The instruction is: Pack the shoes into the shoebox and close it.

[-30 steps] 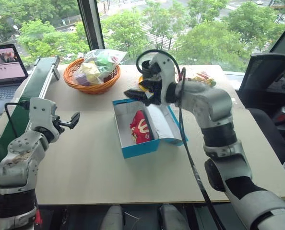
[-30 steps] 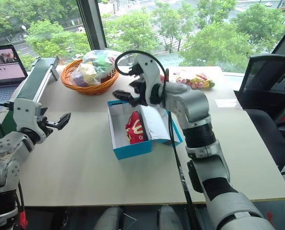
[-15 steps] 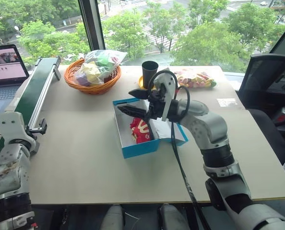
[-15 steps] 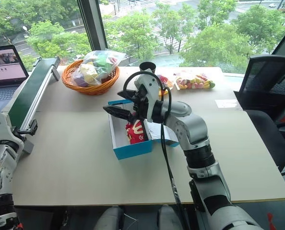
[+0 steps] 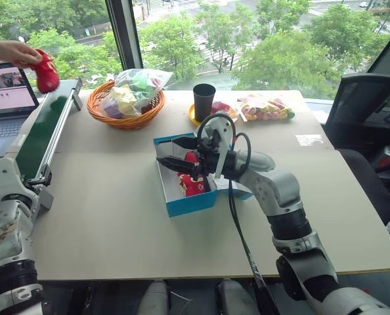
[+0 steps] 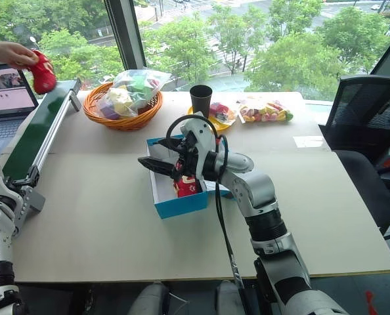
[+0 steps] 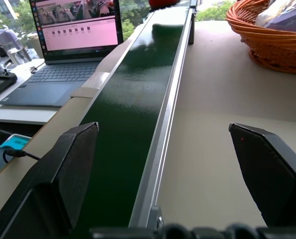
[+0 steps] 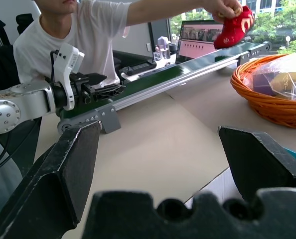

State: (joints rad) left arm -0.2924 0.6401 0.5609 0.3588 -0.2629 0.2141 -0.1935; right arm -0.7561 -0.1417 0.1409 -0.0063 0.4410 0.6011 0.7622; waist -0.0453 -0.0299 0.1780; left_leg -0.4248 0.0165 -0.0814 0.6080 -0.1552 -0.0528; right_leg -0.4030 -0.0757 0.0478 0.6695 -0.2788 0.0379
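One soft red embroidered shoe (image 5: 192,182) lies in our bright blue cardboard shoebox (image 5: 190,205); above it our right gripper (image 5: 176,153) hangs spread and empty. Far left of the shoebox, a person's hand (image 5: 11,51) holds the second red shoe (image 5: 46,72) over the green conveyor belt (image 5: 43,128), where our left gripper (image 8: 106,85), also spread and empty, should fetch it.

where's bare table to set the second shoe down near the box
Free: the tabletop between the green conveyor and the shoebox, and the stretch right of the box. Crowded: the back edge, with the wicker basket, black cup and bagged items.
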